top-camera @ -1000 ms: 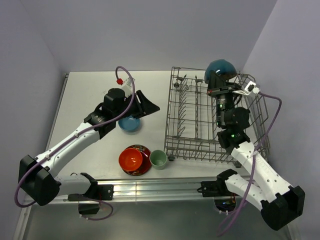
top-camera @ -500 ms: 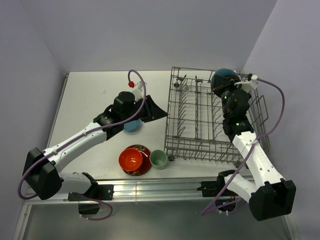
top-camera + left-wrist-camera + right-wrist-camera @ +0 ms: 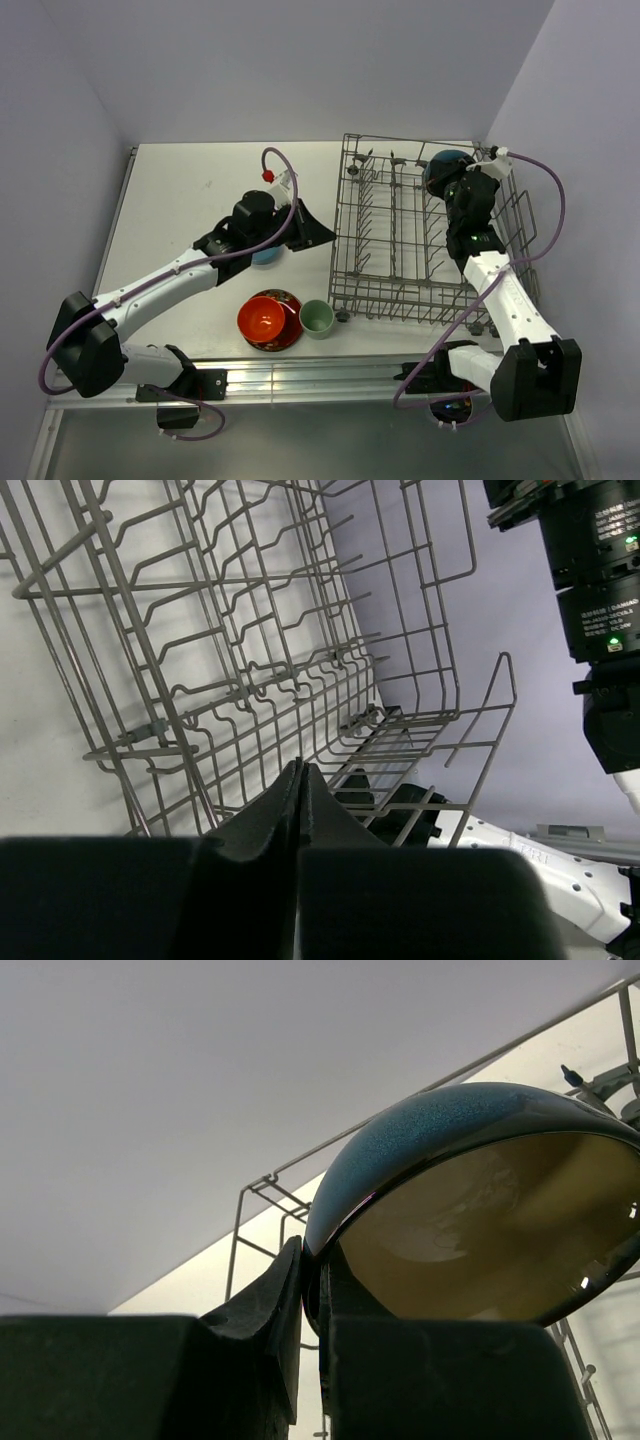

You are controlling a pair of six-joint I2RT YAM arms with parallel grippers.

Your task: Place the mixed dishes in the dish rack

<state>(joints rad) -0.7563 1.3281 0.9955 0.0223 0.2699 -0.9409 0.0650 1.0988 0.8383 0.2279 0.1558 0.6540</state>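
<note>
The dish rack [image 3: 395, 245] is a grey wire basket on the right of the table. My right gripper [image 3: 457, 188] is shut on the rim of a dark bowl [image 3: 443, 168] with a pale inside [image 3: 480, 1230], held on edge over the rack's far right corner. In the right wrist view the right gripper [image 3: 312, 1252] pinches that rim. My left gripper [image 3: 322, 236] is shut and empty, pointing at the rack's left side; its fingertips [image 3: 300, 768] meet before the wires [image 3: 250, 630]. A blue bowl [image 3: 265, 256] lies partly hidden under the left arm.
Near the front edge an orange-red bowl [image 3: 261, 318] sits on a red patterned plate [image 3: 288, 334], with a pale green cup [image 3: 317, 318] touching its right side. Walls close off the table at the back and on the right.
The left gripper has shut and swung right toward the rack, off the blue bowl. The right arm has lowered the dark bowl toward the rack's far right corner.
</note>
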